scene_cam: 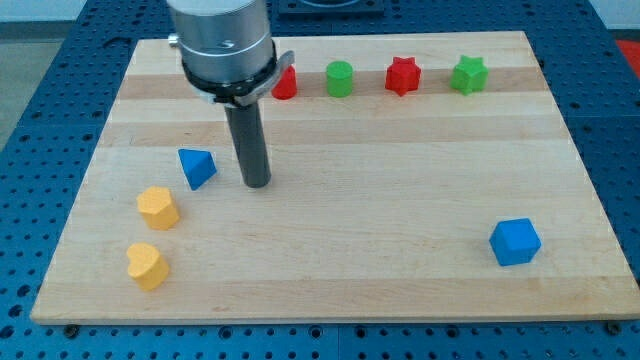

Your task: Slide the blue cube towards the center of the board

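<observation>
1. My tip (pixel 258 184), a bare rod w/ nothing to open or close, sits just right of the blue triangular block (pixel 197 167), apart from it.
2. Blue cube (pixel 515 242) lies near the board (pixel 350 220)'s bottom-right corner, well apart from my tip.
3. 2 yellow blocks (pixel 158 207) (pixel 146 265) at left; red (pixel 402 76) & green (pixel 339 78) blocks along top.

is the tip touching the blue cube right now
No, my tip stands at the view's left beside the blue triangular block, while the blue cube sits far off at the view's lower right.
</observation>
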Controlling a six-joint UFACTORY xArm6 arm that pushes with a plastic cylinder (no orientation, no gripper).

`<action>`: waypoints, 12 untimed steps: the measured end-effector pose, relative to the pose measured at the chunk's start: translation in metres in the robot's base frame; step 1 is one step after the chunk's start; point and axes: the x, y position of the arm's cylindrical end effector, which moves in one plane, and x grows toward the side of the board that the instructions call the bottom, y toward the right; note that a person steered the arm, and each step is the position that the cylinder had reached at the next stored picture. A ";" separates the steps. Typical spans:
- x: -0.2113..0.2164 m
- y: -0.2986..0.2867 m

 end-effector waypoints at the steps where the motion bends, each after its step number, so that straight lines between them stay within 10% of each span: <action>1: -0.008 -0.026; 4: -0.018 -0.035; 9: -0.012 0.326; 12: 0.138 0.382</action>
